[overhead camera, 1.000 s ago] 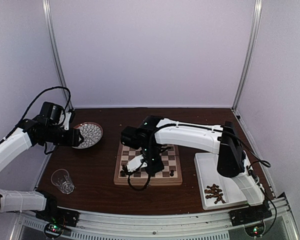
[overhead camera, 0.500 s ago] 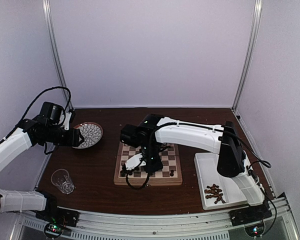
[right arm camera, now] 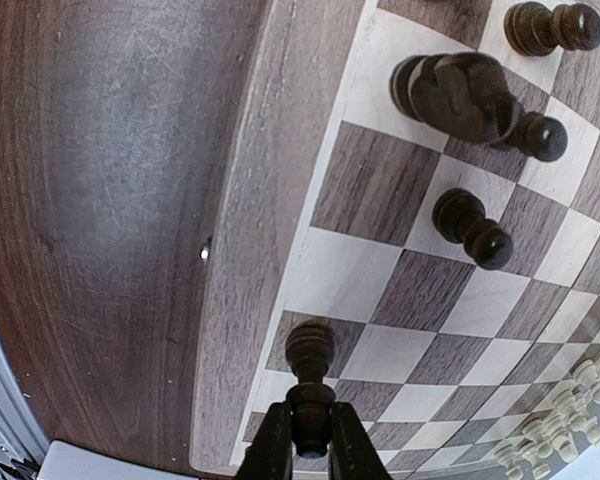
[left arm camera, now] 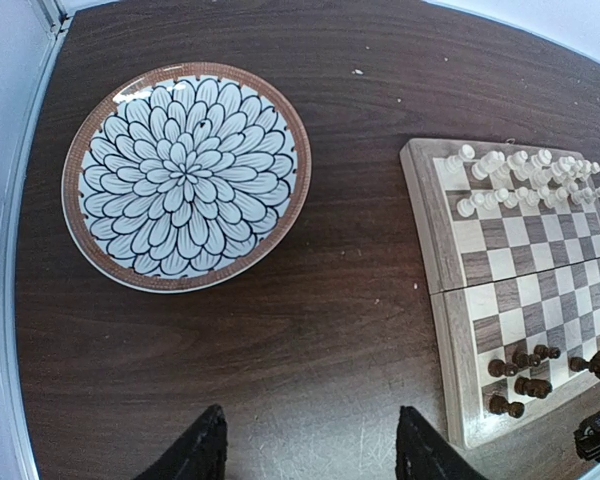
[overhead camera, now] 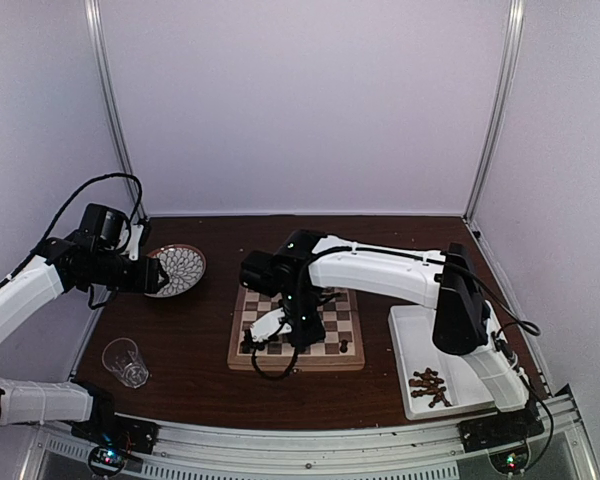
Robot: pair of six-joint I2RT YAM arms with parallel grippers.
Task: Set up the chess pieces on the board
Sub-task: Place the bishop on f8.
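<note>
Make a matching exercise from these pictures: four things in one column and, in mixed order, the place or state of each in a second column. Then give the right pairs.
1. flower-patterned plate
2. clear glass
3. white tray
4. cream-white chessmen

A. holds a heap of dark chessmen
B. in two rows at the far end of the board
C. left of the board, level with its far end
D. near the front-left corner of the table

Pairs: 1-C, 2-D, 3-A, 4-B
</note>
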